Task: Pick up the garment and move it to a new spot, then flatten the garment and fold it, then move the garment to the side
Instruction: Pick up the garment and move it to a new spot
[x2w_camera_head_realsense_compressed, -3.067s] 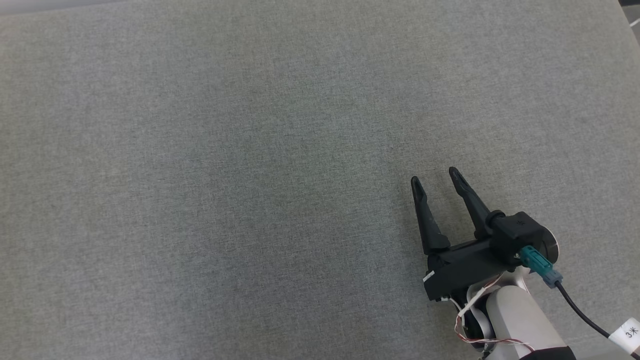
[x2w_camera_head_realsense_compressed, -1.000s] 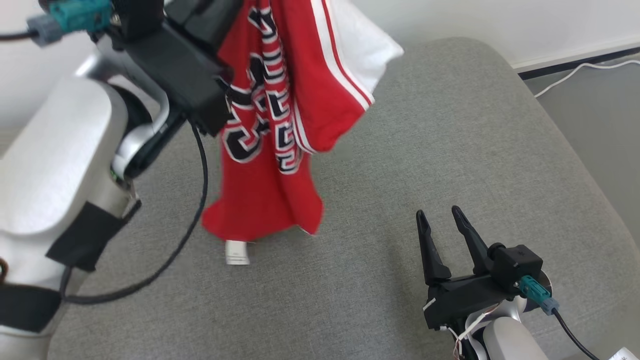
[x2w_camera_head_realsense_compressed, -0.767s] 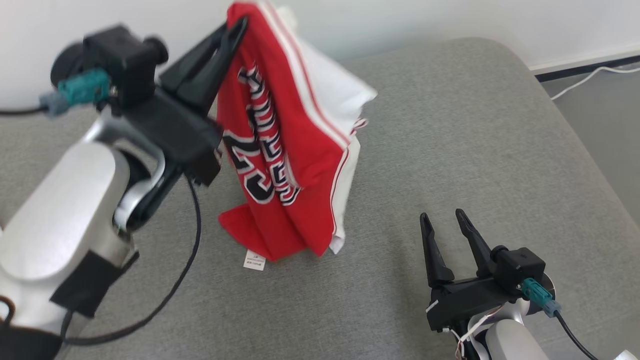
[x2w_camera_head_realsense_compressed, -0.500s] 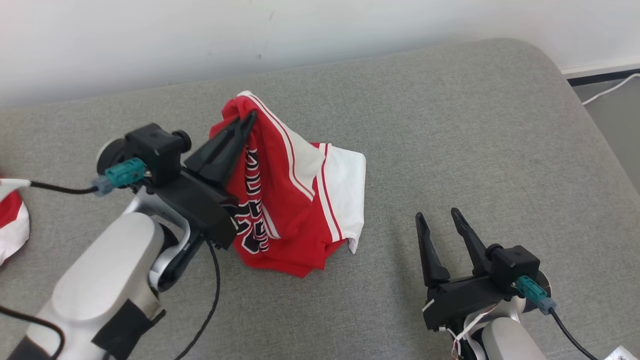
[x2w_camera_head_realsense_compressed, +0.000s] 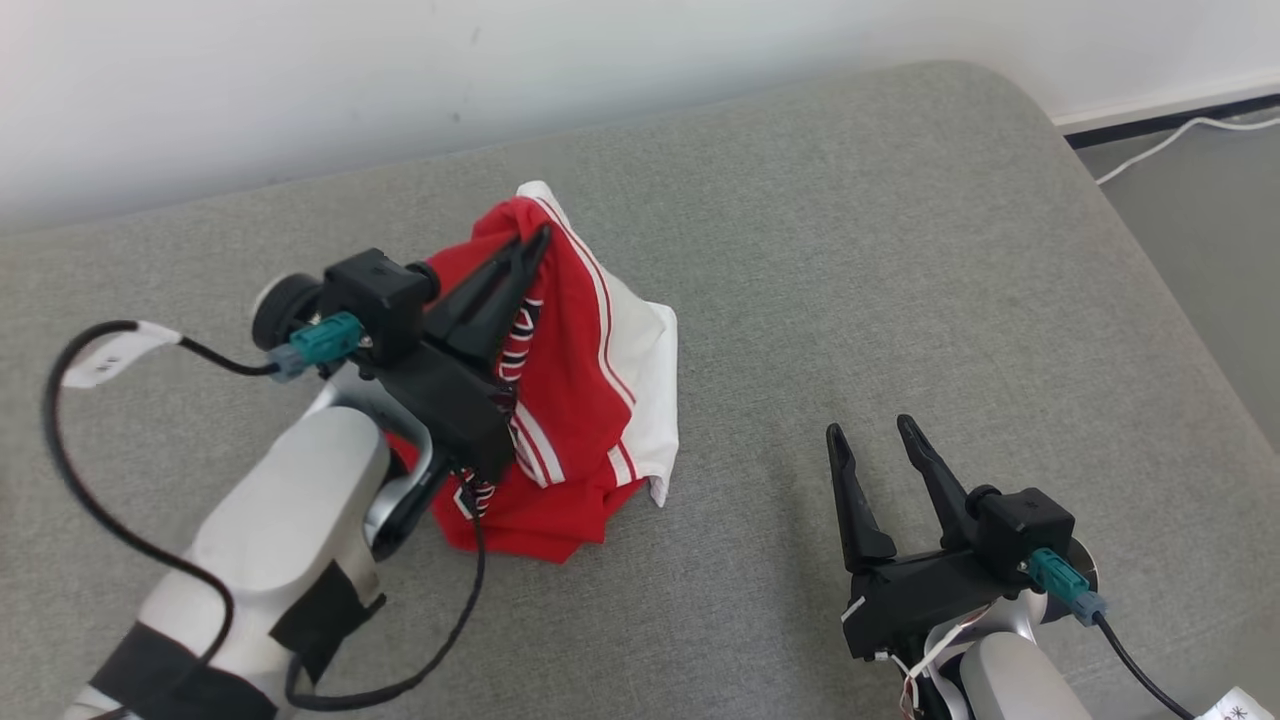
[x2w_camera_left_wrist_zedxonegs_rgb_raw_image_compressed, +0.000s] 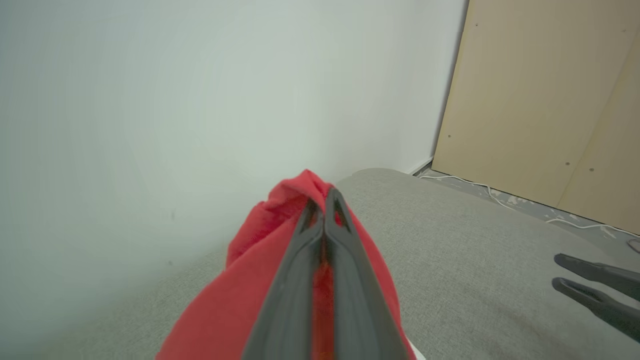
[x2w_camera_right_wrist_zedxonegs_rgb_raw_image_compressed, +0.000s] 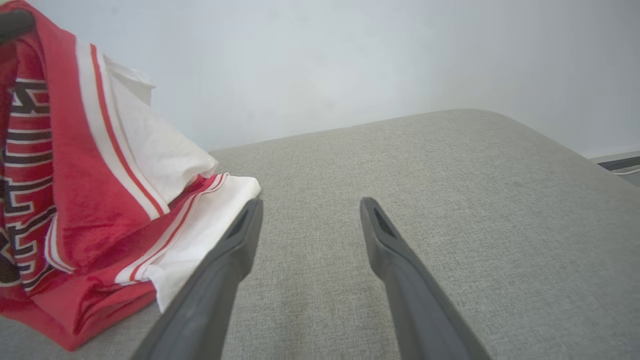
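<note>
A red and white garment (x2w_camera_head_realsense_compressed: 590, 400) stood bunched in a peak near the middle of the grey fabric-covered counter (x2w_camera_head_realsense_compressed: 850, 250). Its top fold was pinched between the tightly closed fingers of the robot's left hand (x2w_camera_head_realsense_compressed: 537, 238), while its lower folds lay heaped on the cloth surface. White panels edged with red stripes faced the right hand (x2w_camera_head_realsense_compressed: 868, 428), which sat to the garment's right and apart from it, its two dark fingers spread and holding nothing. A plain white wall (x2w_camera_head_realsense_compressed: 300, 80) ran behind the counter. Past the counter's rounded corner a white cable (x2w_camera_head_realsense_compressed: 1160, 145) trailed over a grey floor (x2w_camera_head_realsense_compressed: 1200, 220), and the left wrist view took in a beige panel (x2w_camera_left_wrist_zedxonegs_rgb_raw_image_compressed: 540, 100). Black-and-white lettering on the garment was largely hidden behind the left hand and among the folds, and could not be read.
</note>
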